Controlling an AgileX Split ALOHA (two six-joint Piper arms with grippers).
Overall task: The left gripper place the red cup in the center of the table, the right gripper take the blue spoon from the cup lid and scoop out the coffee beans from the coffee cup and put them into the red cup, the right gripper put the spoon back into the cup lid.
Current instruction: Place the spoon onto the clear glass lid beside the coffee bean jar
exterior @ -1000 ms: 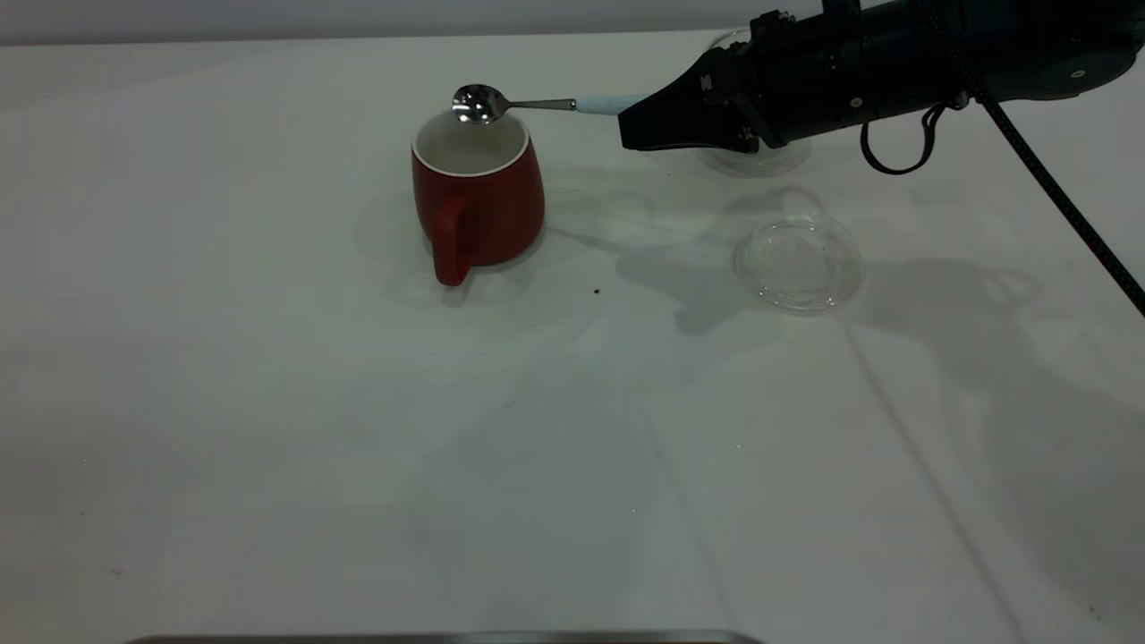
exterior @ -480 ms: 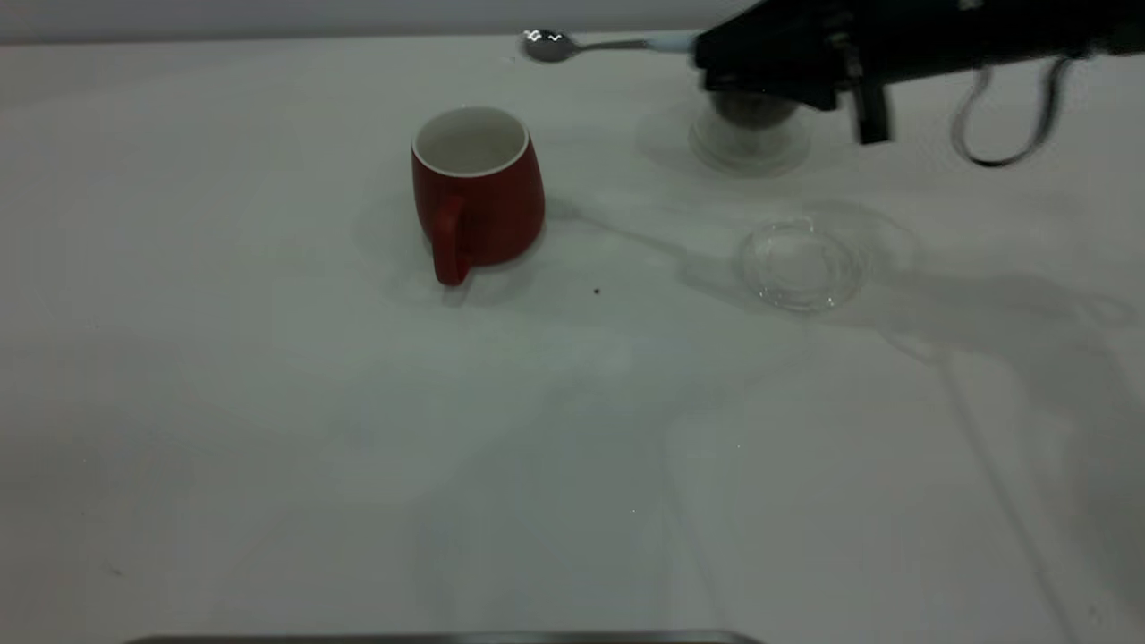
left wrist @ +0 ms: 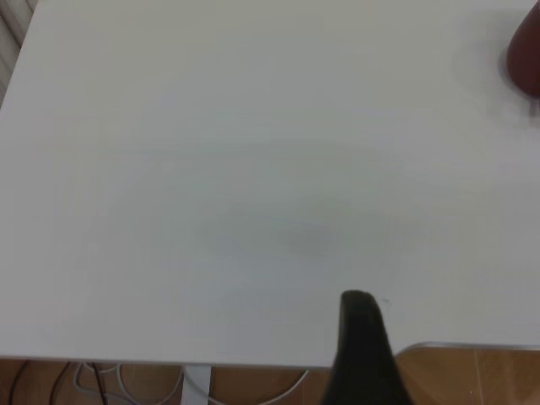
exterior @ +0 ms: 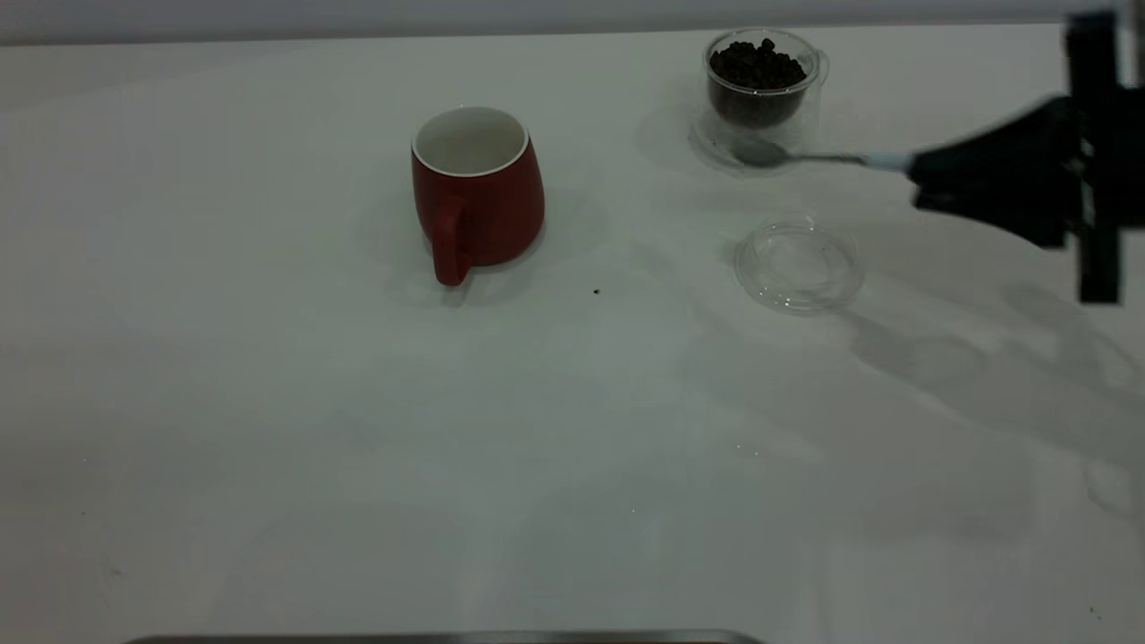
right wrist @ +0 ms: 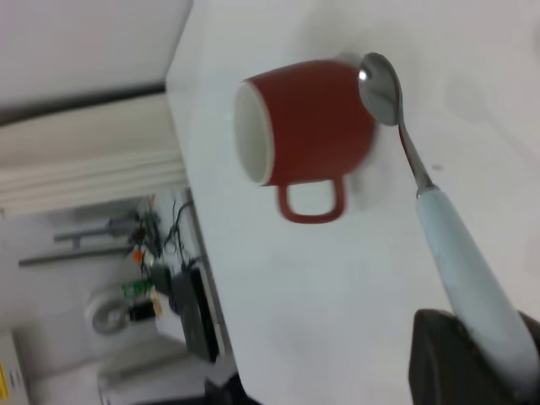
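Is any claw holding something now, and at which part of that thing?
Yes. The right claw grips the small metal spoon with pale blue handle at the far end of its handle. The left claw holds nothing visible.

Bare table [exterior: 358, 429] lies open in front, while the red cup [exterior: 479, 192], coffee cup [exterior: 760, 89] and cup lid [exterior: 799, 266] crowd the rear.

Grey cables [left wrist: 101, 380] trail over a brown floor [left wrist: 472, 375]; elsewhere, cluttered equipment [right wrist: 160, 295] stands beside a pale wall [right wrist: 76, 42]
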